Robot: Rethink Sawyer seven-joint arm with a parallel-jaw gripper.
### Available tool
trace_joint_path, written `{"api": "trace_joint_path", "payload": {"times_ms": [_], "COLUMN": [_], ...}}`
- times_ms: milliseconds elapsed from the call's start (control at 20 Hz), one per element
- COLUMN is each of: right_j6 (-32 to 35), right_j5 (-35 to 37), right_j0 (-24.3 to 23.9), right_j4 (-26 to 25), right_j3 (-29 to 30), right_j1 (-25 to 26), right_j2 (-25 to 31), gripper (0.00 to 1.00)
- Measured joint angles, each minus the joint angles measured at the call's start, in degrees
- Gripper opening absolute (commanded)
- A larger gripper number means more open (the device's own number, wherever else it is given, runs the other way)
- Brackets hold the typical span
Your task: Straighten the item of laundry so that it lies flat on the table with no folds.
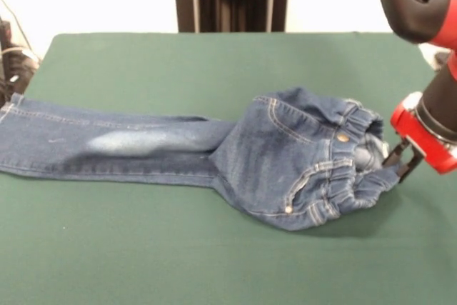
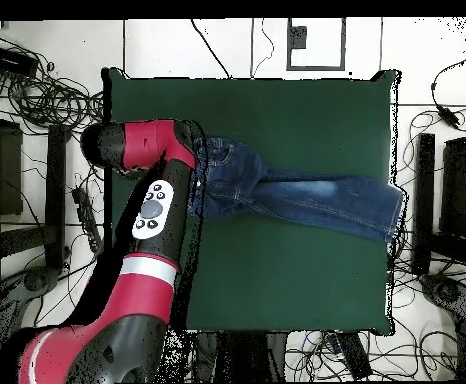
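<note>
A: Where are the jeans (image 1: 214,151) to be found?

B: They are laid across the green desk (image 1: 178,69). In the front view the legs are stretched out to the left, one lying over the other, with the hems at the desk's left edge. A pale faded patch is seen on the upper leg.

A: And the waist end?

B: It is bunched up at the right, raised off the cloth in a rounded hump. The gathered elastic waistband is crumpled, and a brass button is visible on it.

A: How are the jaws (image 1: 400,161) set?

B: They are clenched on the waistband's right end; the two dark fingers (image 1: 394,153) are pressed against the denim there, beneath the red and black wrist.

A: What is shown from overhead?

B: The arm (image 2: 147,255) is seen reaching over the desk's left edge, its end covering the waistband, while the legs are run out to the right, reaching the opposite edge.
</note>
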Motion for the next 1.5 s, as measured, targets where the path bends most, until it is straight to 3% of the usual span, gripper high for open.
{"api": "trace_joint_path", "payload": {"times_ms": [700,1500], "right_j6": [1.2,1.2], "right_j5": [1.5,1.9], "right_j0": [-0.8,-0.4], "right_j4": [0.3,0.6], "right_j3": [-6.8,-2.6], "right_j1": [3.4,-1.2], "right_j2": [-1.3,-0.6], "gripper": [0.0,0.0]}}
